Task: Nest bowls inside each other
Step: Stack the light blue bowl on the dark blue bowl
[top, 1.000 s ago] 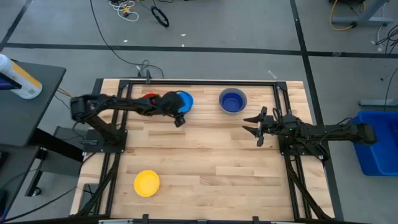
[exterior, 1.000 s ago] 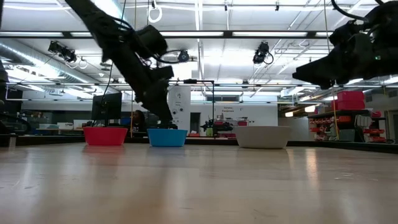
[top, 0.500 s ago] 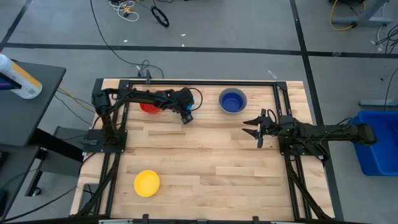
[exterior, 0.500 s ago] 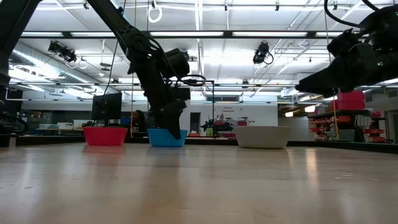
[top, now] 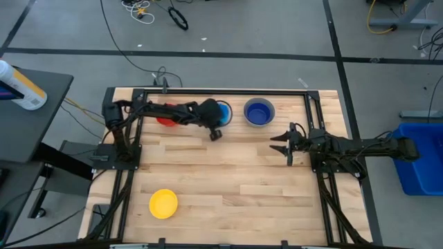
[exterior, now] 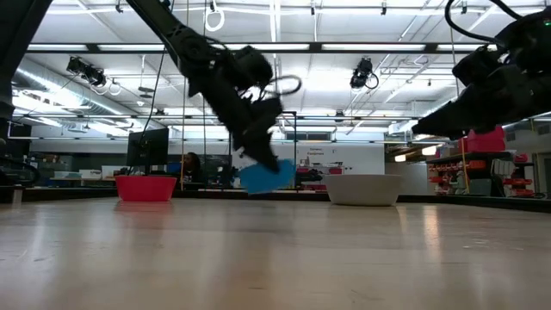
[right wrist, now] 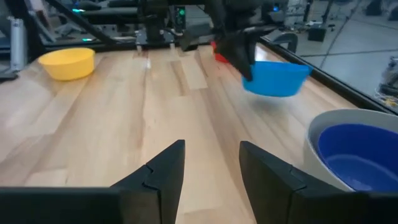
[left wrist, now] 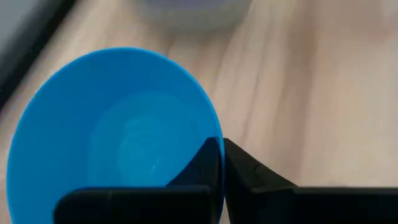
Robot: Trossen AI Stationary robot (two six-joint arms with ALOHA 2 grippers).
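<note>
A light blue bowl (exterior: 268, 177) hangs tilted just above the table at the far middle, with my left gripper (left wrist: 222, 163) shut on its rim. The same bowl (top: 223, 111) shows in the high view beside that gripper (top: 217, 122). A red bowl (top: 165, 120) stands on its base to the left, partly under the arm. To the right, a dark blue bowl (top: 259, 112) sits inside a grey bowl (exterior: 364, 189). A yellow bowl (top: 163, 203) stands at the near left. My right gripper (top: 280, 143) hangs open above the table's right part, touching nothing. My left gripper pinches the light blue bowl's rim (left wrist: 215, 133), one finger inside the bowl and one outside (left wrist: 249, 169). The fingers slant down from the table's left. The bowl is lifted clear of the table and tilted, hanging below the fingers (exterior: 258, 148).
Black frame rails (top: 221, 90) run along the table's far edge and both sides. Bare wood (top: 235, 187) lies in the middle and near right. The right arm (top: 360, 147) reaches in from the right edge.
My left gripper has gone toward the table's right edge and shut on the light blue bowl's rim. The bowl, which stood on the table, is now lifted clear, tilted and carried right toward the grey bowl. My right gripper has tipped slightly downward.
</note>
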